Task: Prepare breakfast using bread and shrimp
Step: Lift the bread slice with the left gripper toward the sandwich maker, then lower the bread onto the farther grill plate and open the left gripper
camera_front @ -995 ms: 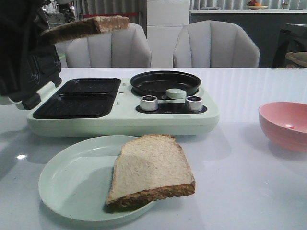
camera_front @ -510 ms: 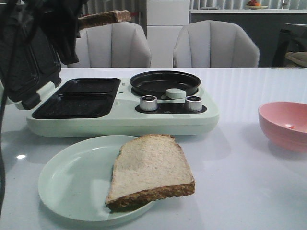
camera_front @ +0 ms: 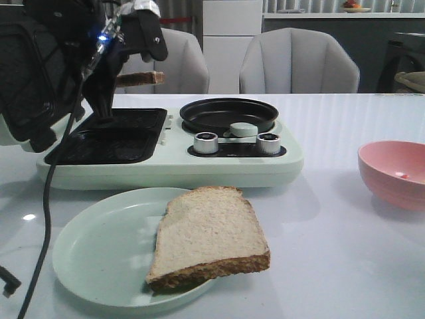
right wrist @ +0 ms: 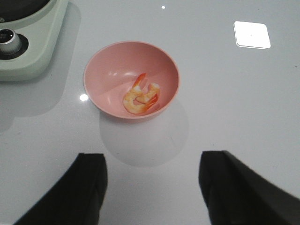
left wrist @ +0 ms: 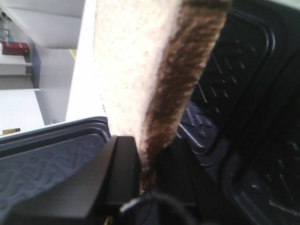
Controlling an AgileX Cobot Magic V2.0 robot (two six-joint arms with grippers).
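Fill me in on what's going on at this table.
The left gripper is clamped on a slice of bread and holds it above the open sandwich maker's dark grill plates. A second slice lies on the pale green plate in front. The right gripper is open and empty, hovering over the table near the pink bowl, which holds the shrimp.

The left gripper (camera_front: 106,113), clamping a bread slice (camera_front: 138,78), hung over the open sandwich plates (camera_front: 113,136), whose raised lid (camera_front: 30,80) walled off nine o'clock. At three o'clock stood the frying pan (camera_front: 229,114) and knobs (camera_front: 206,142). The white table (camera_front: 332,266) lay open between the plate (camera_front: 86,256) and the pink bowl (camera_front: 393,174).
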